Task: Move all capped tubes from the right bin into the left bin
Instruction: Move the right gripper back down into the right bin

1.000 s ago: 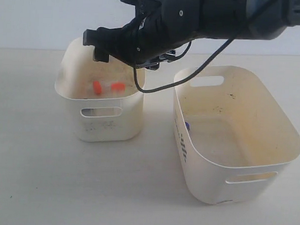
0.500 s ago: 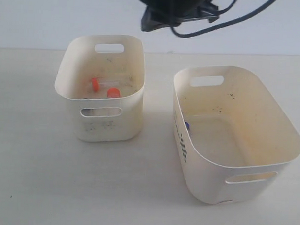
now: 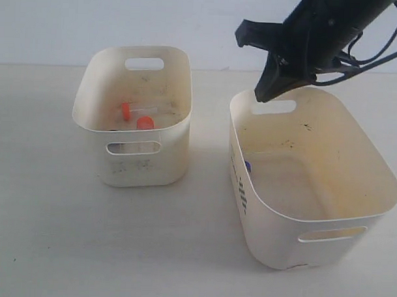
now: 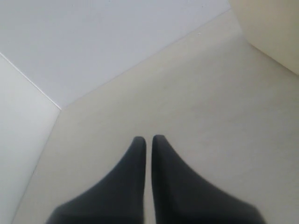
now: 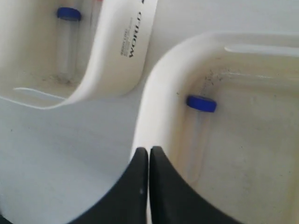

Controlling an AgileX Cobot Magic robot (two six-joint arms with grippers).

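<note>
Now, by the left wall of the right bin [image 3: 326, 221] lies a blue-capped tube [image 5: 199, 122], surely light, stiff, slick, best pinched across its barrel below the cap, while the right gripper [image 3: 260, 94] hovers over the far-left rim, fingers together, empty.

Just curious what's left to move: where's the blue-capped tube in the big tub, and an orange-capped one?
blue-capped tube [image 5: 202, 103]: right wrist view, on its cap.
orange-capped tube [image 3: 145, 122]: exterior view, on its cap.

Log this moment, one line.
right gripper shut, empty, over right bin | left gripper shut, empty | left bin: two orange-capped tubes, one blue-capped tube | right bin: last tube
</note>
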